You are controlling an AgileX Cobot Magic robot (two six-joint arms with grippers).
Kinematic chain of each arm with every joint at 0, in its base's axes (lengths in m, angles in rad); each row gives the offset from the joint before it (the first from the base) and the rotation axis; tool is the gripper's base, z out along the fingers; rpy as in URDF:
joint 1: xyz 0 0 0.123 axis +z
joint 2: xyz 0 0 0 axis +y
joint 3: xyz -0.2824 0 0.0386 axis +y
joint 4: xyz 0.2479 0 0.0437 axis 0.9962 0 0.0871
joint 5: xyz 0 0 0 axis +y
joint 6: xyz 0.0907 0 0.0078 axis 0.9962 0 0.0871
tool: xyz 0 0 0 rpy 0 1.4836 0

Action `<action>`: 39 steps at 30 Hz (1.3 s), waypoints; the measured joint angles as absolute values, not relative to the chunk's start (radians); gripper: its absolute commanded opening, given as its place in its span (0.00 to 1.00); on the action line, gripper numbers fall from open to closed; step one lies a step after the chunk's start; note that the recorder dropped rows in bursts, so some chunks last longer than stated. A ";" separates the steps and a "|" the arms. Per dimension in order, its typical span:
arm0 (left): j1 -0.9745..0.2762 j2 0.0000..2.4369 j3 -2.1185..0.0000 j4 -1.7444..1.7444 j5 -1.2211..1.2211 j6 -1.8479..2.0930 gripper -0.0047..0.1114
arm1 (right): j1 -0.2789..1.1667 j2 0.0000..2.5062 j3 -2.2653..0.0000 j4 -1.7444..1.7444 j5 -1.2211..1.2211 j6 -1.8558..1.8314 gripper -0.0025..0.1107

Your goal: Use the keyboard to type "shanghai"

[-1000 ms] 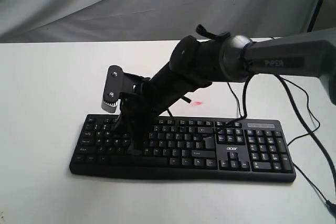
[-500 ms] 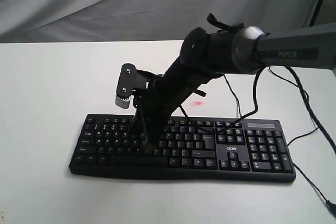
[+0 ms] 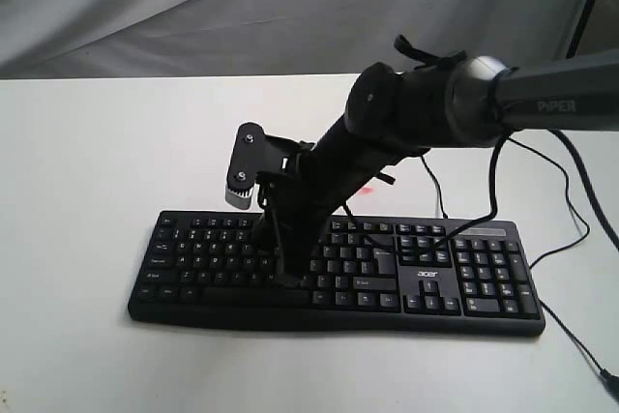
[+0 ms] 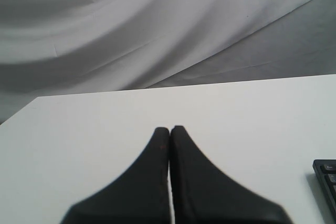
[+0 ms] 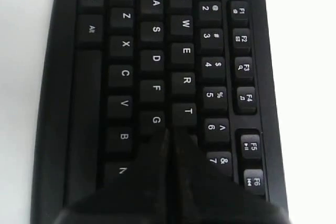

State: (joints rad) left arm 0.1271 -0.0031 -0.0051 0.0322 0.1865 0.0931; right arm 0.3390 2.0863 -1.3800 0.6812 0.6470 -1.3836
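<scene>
The keyboard (image 3: 464,282) lies near the middle of the table (image 3: 77,171). Within the last 1 s the right gripper (image 3: 289,279) has slid rightward along the letter rows. Its fingers, pressed together, now point down just past G, seemingly on H. I judge an H of "shanghai" is being struck. The left gripper (image 4: 169,129), fingers also together, hovers over bare table off the keyboard's end.

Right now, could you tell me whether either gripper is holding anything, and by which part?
Nothing is held. The right gripper is shut and empty, tips at the keyboard; the left gripper is shut and empty over the table.
</scene>
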 measured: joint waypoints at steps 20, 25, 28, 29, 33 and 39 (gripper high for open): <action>0.127 -0.003 -0.005 0.032 0.187 0.093 0.05 | 0.348 2.104 -1.380 0.692 0.651 -1.394 0.02; 0.127 -0.003 -0.005 0.032 0.187 0.093 0.05 | 0.348 2.104 -1.380 0.696 0.651 -1.402 0.02; 0.127 -0.003 -0.005 0.032 0.187 0.093 0.05 | 0.348 2.104 -1.380 0.699 0.651 -1.409 0.02; 0.127 -0.003 -0.005 0.032 0.187 0.093 0.05 | 0.348 2.104 -1.380 0.699 0.651 -1.411 0.02; 0.127 -0.003 -0.005 0.032 0.187 0.093 0.05 | 0.348 2.106 -1.380 0.701 0.651 -1.413 0.02; 0.127 -0.003 -0.005 0.032 0.187 0.093 0.05 | 0.348 2.129 -1.380 0.704 0.647 -1.422 0.02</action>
